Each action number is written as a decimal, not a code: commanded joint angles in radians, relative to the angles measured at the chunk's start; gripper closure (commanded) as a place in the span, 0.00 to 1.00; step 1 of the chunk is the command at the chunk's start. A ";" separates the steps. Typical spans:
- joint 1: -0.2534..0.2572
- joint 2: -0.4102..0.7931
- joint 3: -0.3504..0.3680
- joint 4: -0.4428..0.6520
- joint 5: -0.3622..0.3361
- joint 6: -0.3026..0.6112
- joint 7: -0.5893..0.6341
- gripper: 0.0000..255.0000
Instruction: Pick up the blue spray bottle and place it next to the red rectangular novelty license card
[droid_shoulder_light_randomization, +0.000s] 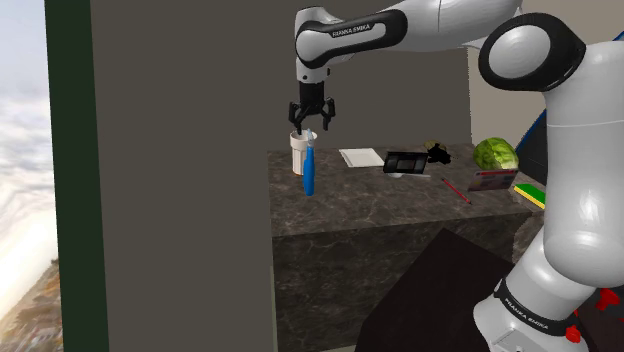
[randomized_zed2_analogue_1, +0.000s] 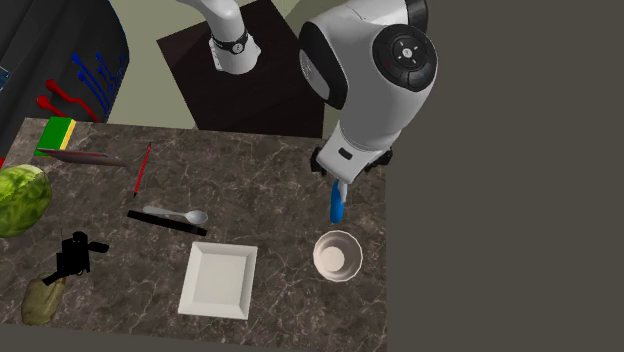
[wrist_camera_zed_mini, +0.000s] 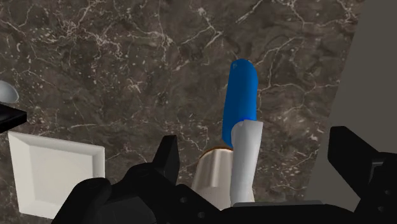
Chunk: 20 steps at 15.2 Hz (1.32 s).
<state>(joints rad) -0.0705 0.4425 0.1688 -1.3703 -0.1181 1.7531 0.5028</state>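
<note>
- Blue spray bottle (droid_shoulder_light_randomization: 309, 172): upright on the dark marble counter (droid_shoulder_light_randomization: 380, 205), just beside 1 white cup (droid_shoulder_light_randomization: 298, 152), at the end on the shoulder view's left.
- Gripper (droid_shoulder_light_randomization: 312, 124): you see it pointing straight down over the bottle's white head, its 2 fingers spread wide, clear of the head on both sides.
- Arm (droid_shoulder_light_randomization: 400, 28): stretched level from the stand, wrist bent down.
- Red card (droid_shoulder_light_randomization: 494, 182): well apart, near the green melon (droid_shoulder_light_randomization: 495, 153); its face is hard to make out.

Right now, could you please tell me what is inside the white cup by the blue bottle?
Nothing visible: from above, the cup shows only its bare pale inside, none of it covered. The bottle is outside it.
</note>
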 joint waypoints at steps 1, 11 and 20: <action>0.001 0.016 -0.002 -0.001 -0.003 0.016 0.006 0.00; -0.003 0.019 -0.004 -0.071 -0.005 0.089 0.008 0.00; -0.003 0.019 -0.004 -0.070 -0.005 0.089 0.008 1.00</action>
<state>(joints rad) -0.0736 0.4614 0.1652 -1.4404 -0.1228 1.8419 0.5112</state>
